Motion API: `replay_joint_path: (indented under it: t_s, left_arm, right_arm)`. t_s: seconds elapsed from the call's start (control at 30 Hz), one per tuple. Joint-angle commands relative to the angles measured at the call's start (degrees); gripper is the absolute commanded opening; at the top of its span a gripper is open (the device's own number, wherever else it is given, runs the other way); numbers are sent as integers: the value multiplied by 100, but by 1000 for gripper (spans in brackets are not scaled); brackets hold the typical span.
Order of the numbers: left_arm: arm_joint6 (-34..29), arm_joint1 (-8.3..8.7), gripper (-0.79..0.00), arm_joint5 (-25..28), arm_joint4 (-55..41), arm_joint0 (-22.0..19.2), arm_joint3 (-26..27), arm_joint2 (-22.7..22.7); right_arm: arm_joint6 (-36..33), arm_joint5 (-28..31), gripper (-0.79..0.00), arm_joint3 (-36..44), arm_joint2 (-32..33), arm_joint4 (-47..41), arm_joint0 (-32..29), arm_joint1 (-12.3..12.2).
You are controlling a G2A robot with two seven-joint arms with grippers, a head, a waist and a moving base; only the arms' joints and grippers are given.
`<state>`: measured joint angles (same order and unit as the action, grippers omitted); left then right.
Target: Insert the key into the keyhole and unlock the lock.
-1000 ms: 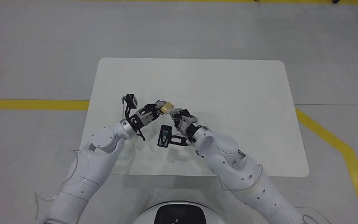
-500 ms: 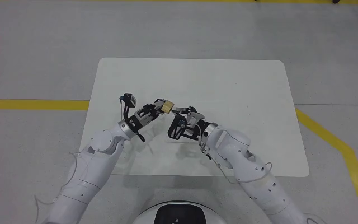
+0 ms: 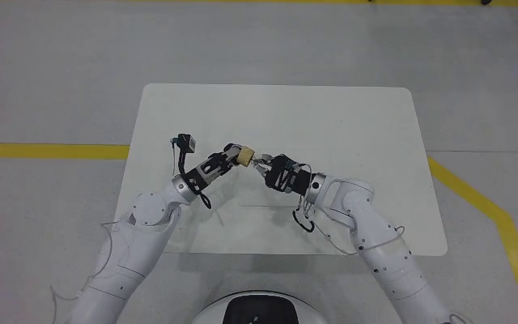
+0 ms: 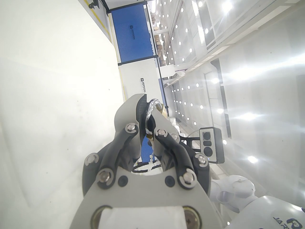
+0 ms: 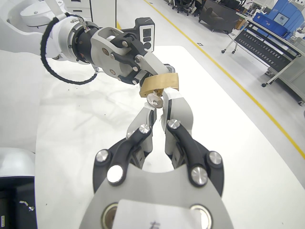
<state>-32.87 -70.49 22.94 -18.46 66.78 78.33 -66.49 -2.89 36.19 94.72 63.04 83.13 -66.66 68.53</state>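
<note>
Lock (image 3: 241, 154) is hanging in the air just left of centre in the top view, above the white table (image 3: 348, 121) and not touching it. Your left gripper (image 5: 164, 70) is sitting at the lock's lower left in that frame. It is clamping the lock by the silver shackle (image 4: 152, 103). Its fingers are pinching almost together with the shackle wedged between the pads, and the brass body is sticking out past the tips.

Your right gripper (image 5: 159, 100) is sitting at the lock's lower right in the top view, so you're seeing the two grippers facing each other tip to tip across the lock. It is holding the key (image 5: 155, 101). The fingers are standing only a narrow gap apart, with the round silver head pinched between the tips. The head is sitting right against the end face of the brass body, opposite the shackle, and the blade is pointing into that face.

You're not getting enough detail to tell how deep the blade is seated, or whether the shackle is released.
</note>
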Motion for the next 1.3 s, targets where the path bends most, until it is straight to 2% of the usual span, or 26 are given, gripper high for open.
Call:
replay_joint_path:
  t_s: [0.0, 0.1, 0.13, 0.17, 0.2, 0.57, 0.63, 0.7, 0.73, 0.8, 0.87, 1.0, 1.27]
  left_arm:
    - [4, -3, -785, -32, -13, 24, 30, -1]
    - [-53, -4, -785, -53, -108, 18, 16, -29]
    - [-68, -5, -785, -51, -144, 18, 9, -43]
    - [-98, -6, -785, -59, -207, 19, 2, -55]
    - [-133, -6, -785, -70, -269, 17, -13, -70]
    - [-384, -3, -785, -177, -556, -45, -155, -189]
    - [-368, -7, -785, -223, -568, -52, -170, -192]
    - [-378, -12, -785, -334, -610, -65, -187, -182]
    - [-391, -15, -785, -405, -644, -76, -210, -174]
    - [-486, -22, -785, -575, -718, -127, -255, -145]
    - [-535, -28, -785, -700, -720, -184, -304, -116]
    - [-532, -40, -785, -713, -726, -222, -350, -99]
    - [-553, -48, -785, -718, -749, -221, -358, -124]
  right_arm:
    - [-151, 2, -785, 14, 22, 76, 25, -10]
    - [-282, -44, -785, 114, 8, 209, 15, -19]
    - [-346, -49, -545, 135, 12, 295, 15, -26]
    - [-406, -80, -403, 180, 12, 380, 11, -31]
    - [-464, -80, 0, 227, 4, 478, 3, -37]
    - [-557, -148, 0, 284, 22, 583, -17, -45]
    - [-607, -334, 0, 415, -18, 842, -62, -48]
    - [-709, -657, -172, 653, -136, 1341, -151, -48]
    - [-725, -809, -348, 776, -204, 1572, -201, -46]
    - [-755, -1061, -453, 950, -337, 1974, -290, -41]
    - [-825, -1254, -520, 1046, -489, 2323, -344, -29]
    - [-780, -1362, -582, 1038, -680, 2497, -321, 7]
    - [-717, -1507, -659, 948, -798, 2607, -281, 53]
